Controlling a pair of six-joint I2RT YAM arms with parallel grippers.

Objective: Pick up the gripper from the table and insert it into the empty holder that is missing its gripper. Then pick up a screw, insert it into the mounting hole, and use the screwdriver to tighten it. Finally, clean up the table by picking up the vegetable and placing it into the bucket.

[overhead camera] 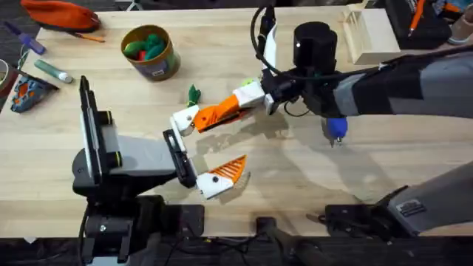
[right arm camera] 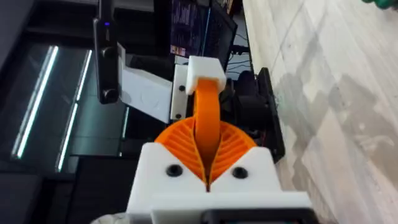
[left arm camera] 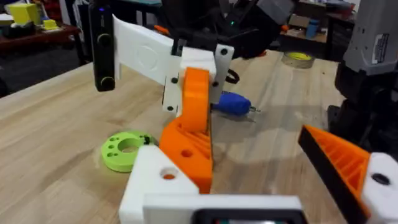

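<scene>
The orange gripper [overhead camera: 218, 112] sits against the white holder [overhead camera: 185, 118] on my left arm, pointing away from it. My right gripper [overhead camera: 240, 102] reaches across the table and is shut on this orange piece; the right wrist view shows its ribbed pads [right arm camera: 233, 146] clamped on the gripper [right arm camera: 207, 106]. My left gripper [overhead camera: 222, 144] stands open, its other orange finger [overhead camera: 230, 170] nearer the front edge. The blue screwdriver [overhead camera: 336, 129] lies under the right arm. The dark-green vegetable [overhead camera: 194, 94] lies beyond the holder. The yellow bucket [overhead camera: 151, 53] stands at the back left.
A bright-green disc [left arm camera: 124, 149] lies on the wood beside the holder. A pale wooden box [overhead camera: 369, 33] stands at the back right. An orange pouch [overhead camera: 63, 15], markers and a small bag lie along the left edge. The bucket holds green and red toys.
</scene>
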